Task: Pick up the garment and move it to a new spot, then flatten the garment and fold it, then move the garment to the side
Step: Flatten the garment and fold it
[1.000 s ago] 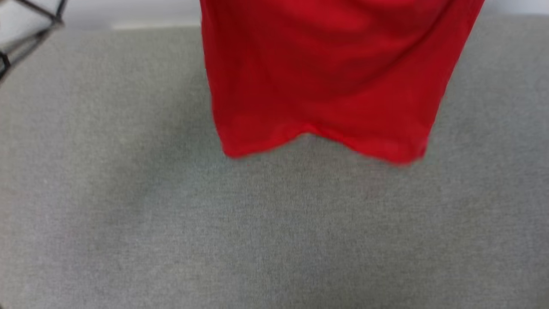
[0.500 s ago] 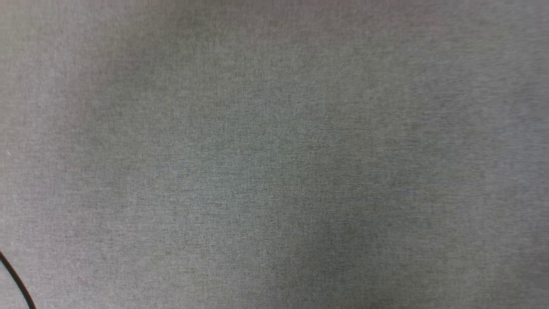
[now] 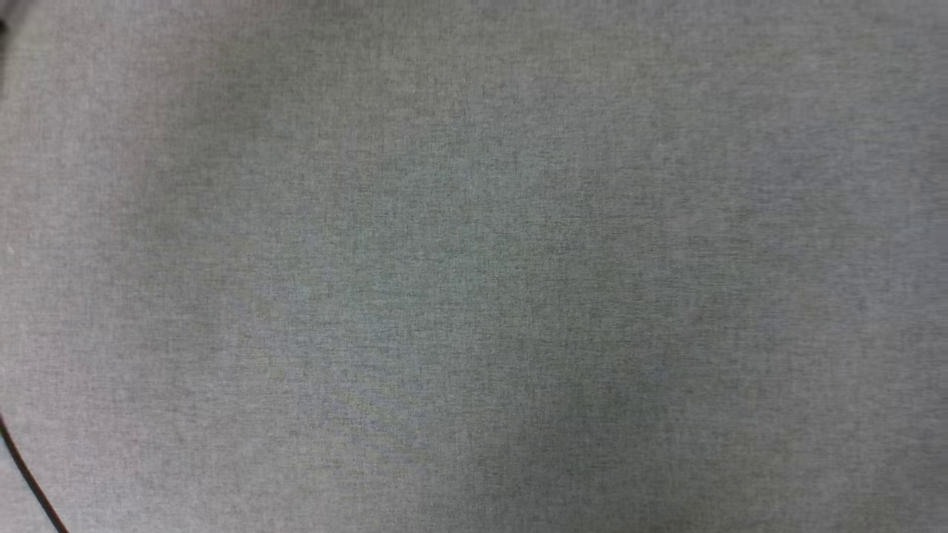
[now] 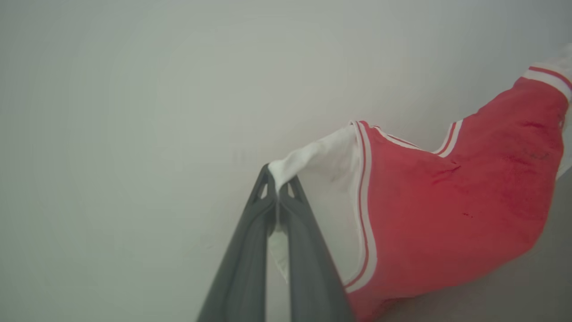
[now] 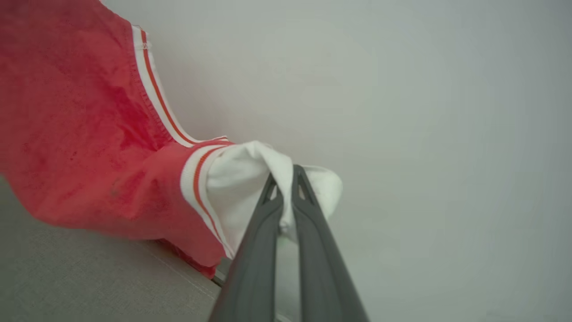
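The garment [image 4: 447, 214] is a red jersey with white sleeves and red-and-white striped trim, held up and stretched in front of a pale wall. In the left wrist view my left gripper [image 4: 278, 181] is shut on the tip of one white sleeve. The other white sleeve is bunched between the dark fingers of my right gripper [image 5: 284, 176], which is shut on it, and the garment [image 5: 89, 147] hangs away to the left of that view. Its lower part drapes toward the grey surface [image 5: 67, 277].
The head view looks down on a flat grey fabric-covered surface [image 3: 474, 266]. A thin black cable [image 3: 29, 481] crosses its lower left corner. A pale wall [image 4: 134, 112] stands behind the held garment.
The head view has tilted down: a second ago the red hem hung at its top, now it shows bare grey surface. In the last half second the picture has barely shifted.
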Robot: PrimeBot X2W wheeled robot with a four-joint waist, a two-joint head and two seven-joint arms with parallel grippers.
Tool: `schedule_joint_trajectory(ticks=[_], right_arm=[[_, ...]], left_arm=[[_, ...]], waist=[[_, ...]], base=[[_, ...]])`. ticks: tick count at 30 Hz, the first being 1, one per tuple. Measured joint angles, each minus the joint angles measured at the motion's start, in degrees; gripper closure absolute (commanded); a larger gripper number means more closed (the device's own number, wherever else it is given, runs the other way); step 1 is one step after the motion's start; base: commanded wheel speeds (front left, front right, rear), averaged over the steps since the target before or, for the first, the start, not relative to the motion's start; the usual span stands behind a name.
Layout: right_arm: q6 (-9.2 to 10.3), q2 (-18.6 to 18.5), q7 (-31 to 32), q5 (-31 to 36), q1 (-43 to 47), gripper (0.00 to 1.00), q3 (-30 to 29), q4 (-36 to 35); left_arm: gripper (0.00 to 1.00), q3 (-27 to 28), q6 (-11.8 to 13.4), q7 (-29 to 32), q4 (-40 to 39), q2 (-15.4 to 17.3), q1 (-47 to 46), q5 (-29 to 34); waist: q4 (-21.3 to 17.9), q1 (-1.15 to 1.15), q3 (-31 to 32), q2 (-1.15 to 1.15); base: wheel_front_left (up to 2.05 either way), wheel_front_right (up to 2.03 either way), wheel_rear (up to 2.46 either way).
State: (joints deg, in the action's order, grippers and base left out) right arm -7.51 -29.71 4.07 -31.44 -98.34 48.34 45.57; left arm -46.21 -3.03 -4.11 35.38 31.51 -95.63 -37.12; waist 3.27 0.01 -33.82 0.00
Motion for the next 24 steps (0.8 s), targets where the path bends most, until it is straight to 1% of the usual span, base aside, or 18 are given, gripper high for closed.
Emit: schedule_joint_trajectory(ticks=[3, 5, 11, 15, 19, 22, 24], right_arm=[[0.0, 1.1, -2.4, -1.7, 5.7, 1.0, 2.3, 0.8], [0.0, 1.4, -4.0, -3.0, 9.2, 1.0, 3.3, 0.9], [0.0, 0.9, -8.8, -7.1, 19.7, 1.0, 6.2, 0.2], [0.0, -0.4, -11.6, -9.6, 26.7, 1.0, 8.1, -2.0], [0.0, -2.8, -13.9, -12.2, 34.0, 1.0, 9.2, -4.5], [0.0, -4.6, -14.9, -13.1, 39.6, 1.0, 9.8, -6.4], [0.0, -5.8, -15.3, -13.9, 43.4, 1.0, 9.9, -7.6]], left_arm=[[1.0, -0.5, 0.2, -1.6, 0.0, 0.3, 6.4, -1.5], [1.0, -0.8, 0.2, -2.6, 0.1, 1.1, 10.9, -2.6], [1.0, -1.5, 0.4, -6.4, -0.2, 3.0, 25.0, -6.0], [1.0, -2.1, 1.5, -8.2, -2.0, 4.2, 34.8, -7.9], [1.0, -2.5, 2.4, -9.3, -4.2, 5.9, 44.2, -10.0], [1.0, -2.8, 3.6, -9.8, -6.1, 6.3, 51.3, -11.7], [1.0, -2.8, 4.6, -10.0, -7.3, 7.2, 55.5, -12.5]], waist=[[-0.4, 0.0, 1.4, 0.0], [-0.6, 0.0, 2.6, 0.0], [-1.2, 0.0, 6.9, 0.0], [-1.6, -0.01, 10.2, 0.0], [-2.1, -0.01, 13.7, 0.0], [-2.4, -0.02, 16.2, 0.0], [-2.5, -0.02, 18.0, 0.0]], base=[[0.0, 0.0, 0.0], [0.0, 0.0, 0.0], [0.0, 0.0, 0.0], [0.0, 0.0, 0.0], [0.0, 0.0, 0.0], [0.0, 0.0, 0.0], [0.0, 0.0, 0.0]])
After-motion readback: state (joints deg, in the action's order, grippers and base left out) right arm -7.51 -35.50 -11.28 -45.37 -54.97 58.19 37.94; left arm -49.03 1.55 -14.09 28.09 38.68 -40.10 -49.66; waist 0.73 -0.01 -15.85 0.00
